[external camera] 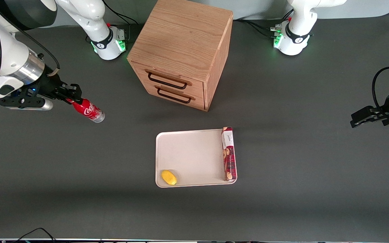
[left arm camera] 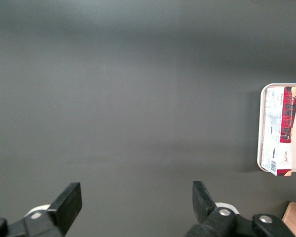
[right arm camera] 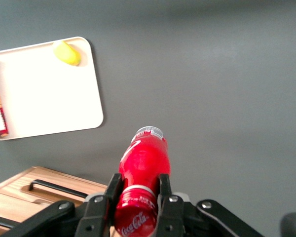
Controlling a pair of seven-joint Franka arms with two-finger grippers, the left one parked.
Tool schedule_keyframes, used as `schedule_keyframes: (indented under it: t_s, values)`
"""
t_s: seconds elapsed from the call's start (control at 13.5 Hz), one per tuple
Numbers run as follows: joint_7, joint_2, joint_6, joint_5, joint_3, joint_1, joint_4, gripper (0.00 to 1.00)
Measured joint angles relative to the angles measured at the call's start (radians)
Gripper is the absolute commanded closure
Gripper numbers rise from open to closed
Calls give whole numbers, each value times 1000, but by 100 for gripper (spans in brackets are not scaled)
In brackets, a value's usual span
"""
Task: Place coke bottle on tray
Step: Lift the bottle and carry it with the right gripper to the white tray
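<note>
The gripper [external camera: 74, 98] is clamped on the neck end of the coke bottle [external camera: 88, 110], which hangs tilted from its fingers [right arm camera: 164, 190] above the dark table [external camera: 299, 168], silvery base pointing away from the wrist. The tray [external camera: 191, 152] lies well apart from the gripper, toward the table's middle (a yellow lemon [external camera: 169, 177] and long cookie box [external camera: 228, 154] rest on it), nearer the front camera than the wooden drawer cabinet [external camera: 181, 50]

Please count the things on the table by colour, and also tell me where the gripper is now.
Red: 2, coke bottle held in the shut gripper above the table, cookie box on the tray
Yellow: 1, lemon
Off-white: 1, tray
Wooden: 1, drawer cabinet
Total: 5
</note>
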Motion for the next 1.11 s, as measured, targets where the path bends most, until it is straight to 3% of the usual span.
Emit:
schedule_keyframes:
  t_s: [0.22,0.44,0.67,1.11]
  values:
    - [160,61,29,-9,-250,350,48,100]
    - [320,156,134,-65,-298,529,69,100]
    - [422,277,215,-126,-311,607,90,100]
    - [475,466,312,-133,-320,629,163,100]
